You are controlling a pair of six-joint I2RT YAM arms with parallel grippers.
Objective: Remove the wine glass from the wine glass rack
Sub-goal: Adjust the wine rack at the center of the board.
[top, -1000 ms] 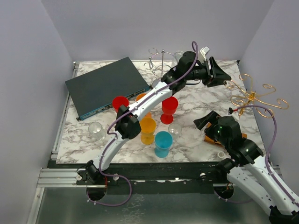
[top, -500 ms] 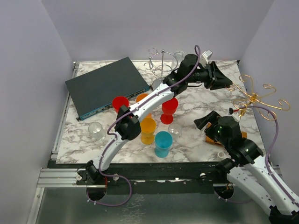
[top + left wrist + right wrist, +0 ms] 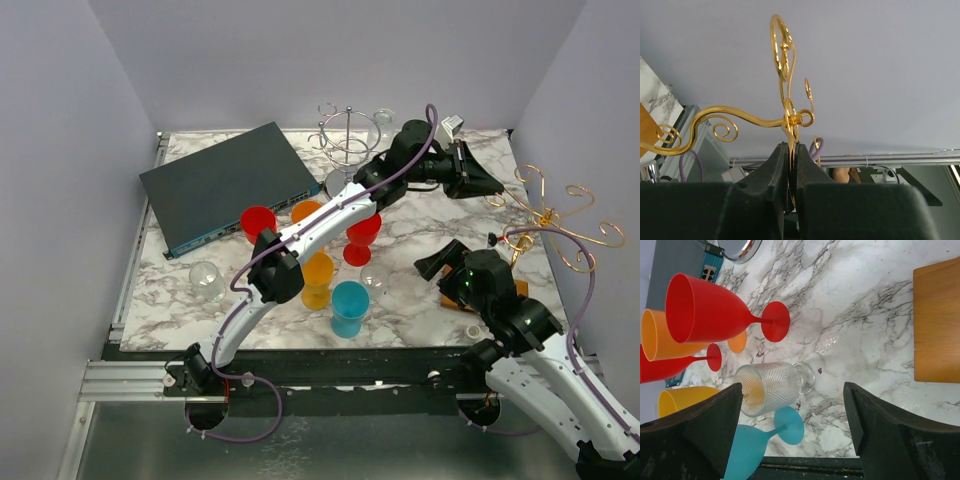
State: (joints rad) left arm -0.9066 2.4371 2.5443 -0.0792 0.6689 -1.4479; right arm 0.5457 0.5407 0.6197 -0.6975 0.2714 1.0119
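Observation:
My left gripper is stretched to the far right and shut on a thin arm of the gold scrolled wine glass rack, which hangs tilted over the table's right edge. In the left wrist view the rack rises from between the closed fingers, and no glass shows on it. My right gripper is open and empty above the table. Between its fingers in the right wrist view stands a clear ribbed glass, also seen from the top.
Red, yellow and blue goblets stand mid-table. A silver wire rack with a clear glass beside it is at the back. A dark network switch lies back left. A wooden block lies under my right arm.
My left gripper has moved to the right, carrying the gold rack further over the table's right edge. The right arm has not moved.

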